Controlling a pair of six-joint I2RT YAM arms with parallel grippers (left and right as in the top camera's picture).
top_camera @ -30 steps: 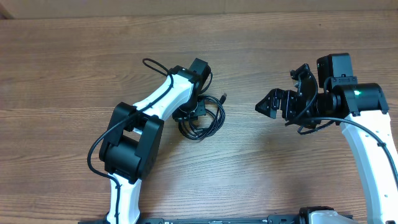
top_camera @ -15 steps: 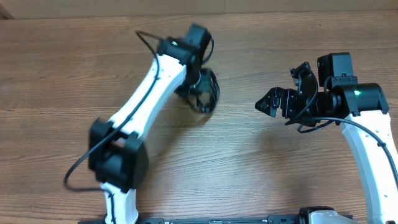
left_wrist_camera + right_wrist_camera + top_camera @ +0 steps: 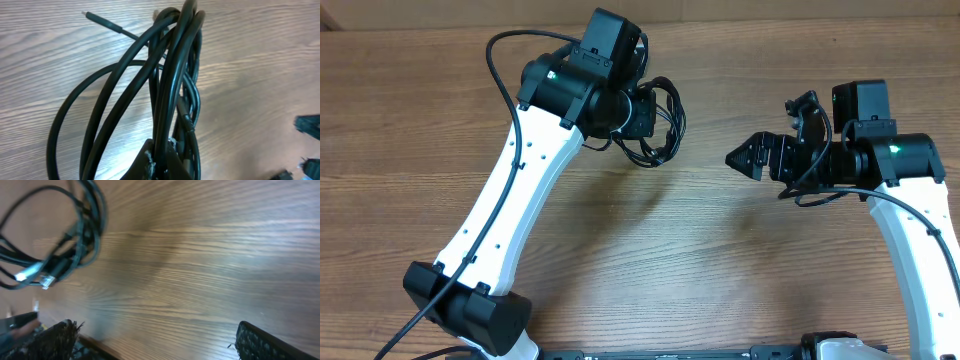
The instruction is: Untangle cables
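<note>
We see the left gripper (image 3: pixel 648 112) reaching over the far middle of the wooden table (image 3: pixel 720 270), its fingers (image 3: pixel 159 162) pinched together on the cables (image 3: pixel 662 125). In the left wrist view, the cables (image 3: pixel 170 90) are a bundle of thin black loops rising from the pinch. Several strands cross each other near the top, and one straight plug end (image 3: pixel 100 20) pokes out towards the upper left. The bundle seems to hang clear of the wood, though we cannot be sure that no loop touches it. The right gripper (image 3: pixel 772 138) sits to the right of the bundle, apart from it and pointing towards it. Its fingers (image 3: pixel 55 340) are spread wide with nothing between them. In the right wrist view, the cables (image 3: pixel 75 245) appear blurred at the upper left, and a pale connector tip (image 3: pixel 35 275) shows at the bottom of the tangle.
</note>
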